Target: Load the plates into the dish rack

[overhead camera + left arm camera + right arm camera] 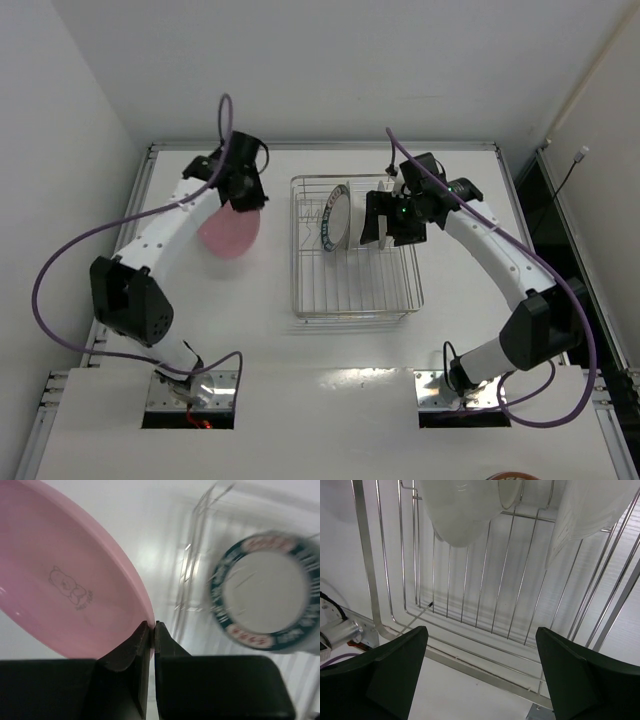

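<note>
My left gripper (240,195) is shut on the rim of the pink plate (230,235) and holds it tilted above the table, left of the dish rack (400,295). In the left wrist view the fingers (142,640) pinch the pink plate's (65,580) edge. The blue-rimmed plate (335,218) stands upright in the rack; it shows blurred in the left wrist view (265,590). My right gripper (385,232) is open and empty over the rack's far right part. In the right wrist view (481,630) two white plates (460,510) (590,515) stand in the rack (470,595) just ahead of it.
The rack sits mid-table on a white tabletop (270,340) with a raised metal border (150,165). White walls close in behind and on the left. Purple cables (45,270) loop from both arms.
</note>
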### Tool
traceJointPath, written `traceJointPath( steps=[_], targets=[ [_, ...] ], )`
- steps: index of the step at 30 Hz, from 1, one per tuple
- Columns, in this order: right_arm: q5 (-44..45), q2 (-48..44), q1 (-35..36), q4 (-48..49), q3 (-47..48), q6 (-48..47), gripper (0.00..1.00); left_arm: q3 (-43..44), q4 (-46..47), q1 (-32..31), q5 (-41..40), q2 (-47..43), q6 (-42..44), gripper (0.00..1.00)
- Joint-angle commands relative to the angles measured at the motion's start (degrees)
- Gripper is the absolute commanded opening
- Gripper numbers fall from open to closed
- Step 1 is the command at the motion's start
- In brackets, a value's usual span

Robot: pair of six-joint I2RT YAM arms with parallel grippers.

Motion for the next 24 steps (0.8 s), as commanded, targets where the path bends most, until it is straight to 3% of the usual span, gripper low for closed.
traceJointPath(
  steps=[1, 7, 13, 14, 18, 24],
  targets=[
    [-1.11, 0.64, -0.34, 1.84, 2.06, 0.42, 0.88, 7.17, 2.81, 3.39, 1.50, -6.64, -3.18, 0.00],
    [-0.50, -0.85, -0.34, 0.78, 2.07, 0.42, 0.88, 10.79, 11.69, 7.43, 10.29, -10.43, -6.61, 0.00],
    [0.12, -2.00, -0.87, 0.78, -0.13, 0.42, 0.88, 10.79, 30.49, 9.81, 38.40, -7.54, -17.31, 0.00],
    [0.12, -2.52, -0.87, 0.78, -0.14, 0.95, 0.88, 9.13, 37.91, 9.81, 44.70, -7.53, -19.68, 0.00],
    [0.65, -3.05, -0.87, 0.78, -0.66, 0.95, 0.88, 3.16, 52.11, 8.67, 50.38, -7.44, -29.89, 0.00],
    [0.65, -3.67, -1.92, 1.31, -1.19, 0.95, 0.88, -1.33, 54.86, 8.67, 58.46, -5.26, -32.28, 0.00]
  ],
)
